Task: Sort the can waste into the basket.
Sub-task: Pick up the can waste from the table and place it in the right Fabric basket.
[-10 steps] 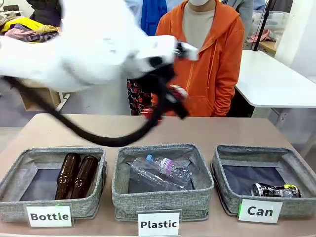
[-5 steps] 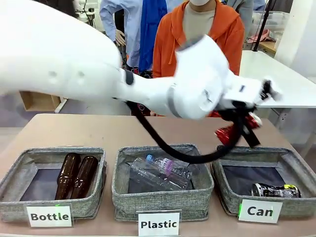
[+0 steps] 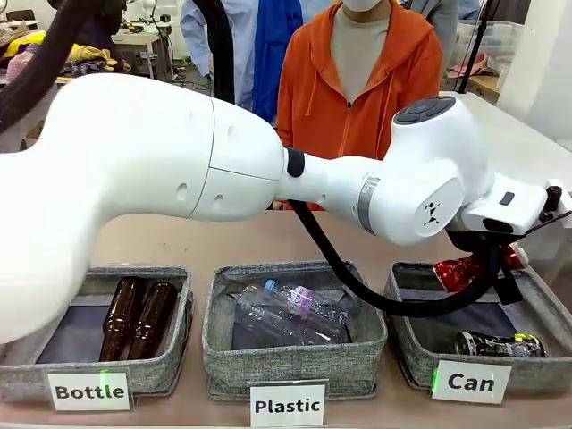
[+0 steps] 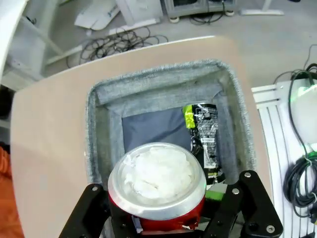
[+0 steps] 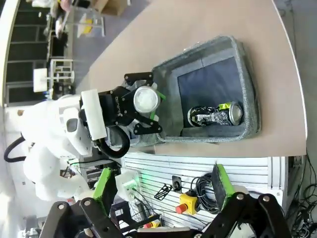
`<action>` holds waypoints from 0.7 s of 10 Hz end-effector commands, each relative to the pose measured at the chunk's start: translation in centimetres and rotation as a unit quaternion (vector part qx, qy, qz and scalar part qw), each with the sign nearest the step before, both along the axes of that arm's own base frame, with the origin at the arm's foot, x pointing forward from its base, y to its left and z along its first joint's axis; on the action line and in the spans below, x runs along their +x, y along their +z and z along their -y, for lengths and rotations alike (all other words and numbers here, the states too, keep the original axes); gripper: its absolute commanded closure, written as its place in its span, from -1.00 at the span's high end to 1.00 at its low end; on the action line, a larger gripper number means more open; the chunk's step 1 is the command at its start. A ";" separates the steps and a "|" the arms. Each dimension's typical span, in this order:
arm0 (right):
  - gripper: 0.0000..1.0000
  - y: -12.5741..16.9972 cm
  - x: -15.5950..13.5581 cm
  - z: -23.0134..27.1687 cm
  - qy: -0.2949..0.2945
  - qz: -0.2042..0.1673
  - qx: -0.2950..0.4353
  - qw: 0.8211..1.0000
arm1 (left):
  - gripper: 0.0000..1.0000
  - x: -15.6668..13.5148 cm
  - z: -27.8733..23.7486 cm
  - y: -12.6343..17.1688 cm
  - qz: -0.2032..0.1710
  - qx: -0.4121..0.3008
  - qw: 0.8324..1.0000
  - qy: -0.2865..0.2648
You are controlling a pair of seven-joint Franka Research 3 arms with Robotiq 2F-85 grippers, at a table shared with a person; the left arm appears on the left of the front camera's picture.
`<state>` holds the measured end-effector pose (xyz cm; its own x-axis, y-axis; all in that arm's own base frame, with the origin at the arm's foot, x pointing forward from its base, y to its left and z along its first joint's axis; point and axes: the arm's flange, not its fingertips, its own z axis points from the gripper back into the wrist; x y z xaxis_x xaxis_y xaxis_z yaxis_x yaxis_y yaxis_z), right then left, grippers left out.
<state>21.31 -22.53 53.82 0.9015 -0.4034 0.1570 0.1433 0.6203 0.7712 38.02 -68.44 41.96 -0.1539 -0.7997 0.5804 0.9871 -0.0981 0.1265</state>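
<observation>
One black can (image 3: 499, 344) is already binned (Can basket (image 3: 471, 382)); my left gripper (image 4: 171, 225) clamps the red can (image 4: 157, 184) above it, right gripper (image 5: 163, 191) wide open.

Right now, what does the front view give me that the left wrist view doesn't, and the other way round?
Front view only: the Bottle bin and Plastic bin with their bottles, and the person across the table. Left wrist view only: the red can's silver end, seen end-on directly above the basket's near edge. Both: the left gripper shut on the red can, and the black can lying in the Can basket.

Left arm (image 3: 179, 170) hides the Can basket's (image 3: 407, 353) far rim.
</observation>
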 end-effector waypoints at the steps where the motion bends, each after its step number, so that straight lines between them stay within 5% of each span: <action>1: 1.00 0.1 -0.1 0.1 -0.001 -0.004 0.005 1.000 | -1.00 0.7 0.7 0.8 -0.004 0.013 0.999 0.029; 4: 1.00 0.1 -0.1 0.1 -0.001 -0.004 0.005 1.000 | 0.79 0.9 -0.1 1.3 -0.009 0.008 0.999 0.031; 5: 1.00 0.1 -0.1 0.1 -0.001 -0.004 0.005 1.000 | 1.00 1.2 -0.2 1.4 -0.010 0.008 1.000 0.028; 6: 1.00 0.1 -0.1 0.1 -0.001 -0.004 0.005 1.000 | 0.43 1.5 -0.4 1.4 -0.011 0.008 1.000 0.028; 7: 1.00 0.1 -0.1 0.1 -0.001 -0.004 0.005 1.000 | 1.00 1.4 -0.6 1.7 -0.011 0.006 0.999 0.030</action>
